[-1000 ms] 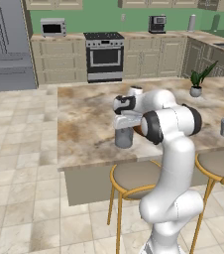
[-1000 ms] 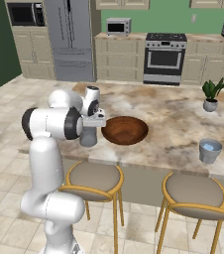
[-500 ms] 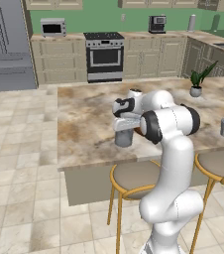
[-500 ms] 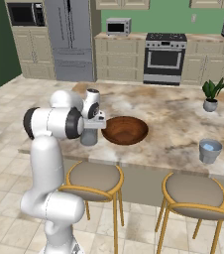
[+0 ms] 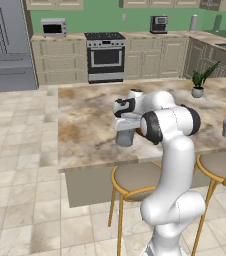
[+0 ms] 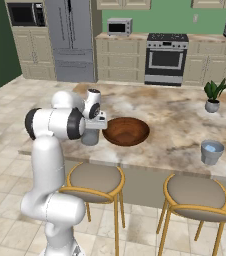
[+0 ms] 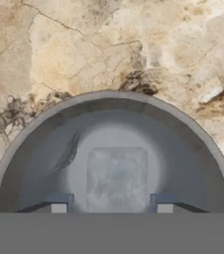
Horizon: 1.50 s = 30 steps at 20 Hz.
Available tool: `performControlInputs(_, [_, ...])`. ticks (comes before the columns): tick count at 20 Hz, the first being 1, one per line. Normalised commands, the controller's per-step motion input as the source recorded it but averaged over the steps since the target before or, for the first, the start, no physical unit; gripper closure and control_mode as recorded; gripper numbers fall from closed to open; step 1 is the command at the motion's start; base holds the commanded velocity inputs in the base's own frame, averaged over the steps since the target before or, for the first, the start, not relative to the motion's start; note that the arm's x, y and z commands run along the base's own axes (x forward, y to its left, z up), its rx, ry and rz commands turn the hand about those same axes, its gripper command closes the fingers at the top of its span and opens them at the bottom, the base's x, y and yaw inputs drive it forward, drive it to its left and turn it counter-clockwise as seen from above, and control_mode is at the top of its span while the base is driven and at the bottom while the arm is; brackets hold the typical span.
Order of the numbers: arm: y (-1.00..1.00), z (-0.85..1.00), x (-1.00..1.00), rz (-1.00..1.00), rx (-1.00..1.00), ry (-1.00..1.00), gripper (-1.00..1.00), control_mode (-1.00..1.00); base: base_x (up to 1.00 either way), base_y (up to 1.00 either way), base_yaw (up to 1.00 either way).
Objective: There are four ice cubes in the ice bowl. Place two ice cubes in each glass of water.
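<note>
Our hand [image 7: 109, 208] hangs parted, holding nothing, directly over the glass [image 7: 111, 158]; one ice cube [image 7: 116, 173] lies inside below it.

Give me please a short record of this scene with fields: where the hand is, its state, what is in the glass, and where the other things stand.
hand position: hand directly above the near glass on the island counter
hand state: fingers apart, nothing gripped between them
glass content: one ice cube lies inside, below the fingertips
ice bowl: beside that glass; it looks empty
second glass: far along the counter
plant pot: at the back edge
</note>
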Motion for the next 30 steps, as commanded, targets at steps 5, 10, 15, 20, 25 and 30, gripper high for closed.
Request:
performControlInputs(5, [0.0, 0.0, 0.0, -0.01, 0.0, 0.0, -1.0, -1.0, 0.0, 0.0, 0.0])
performControlInputs(10, [0.08, 0.0, 0.0, -0.02, 0.0, 0.0, 1.0, -1.0, 0.0, 0.0, 0.0])
performControlInputs(15, [0.01, 0.05, 0.0, -0.02, 0.0, -0.07, 1.0, -1.0, 0.0, 0.0, 0.0])
performControlInputs(20, [0.1, 0.1, 0.0, -0.02, 0.0, -0.08, 1.0, -1.0, 0.0, 0.0, 0.0])
performControlInputs(25, [0.1, 0.02, 0.0, -0.03, 0.0, -0.07, 1.0, -1.0, 0.0, 0.0, 0.0])
performControlInputs(30, [-0.13, 0.45, -0.45, -0.02, 0.02, -0.14, 1.0, -1.0, 0.0, 0.0, 0.0])
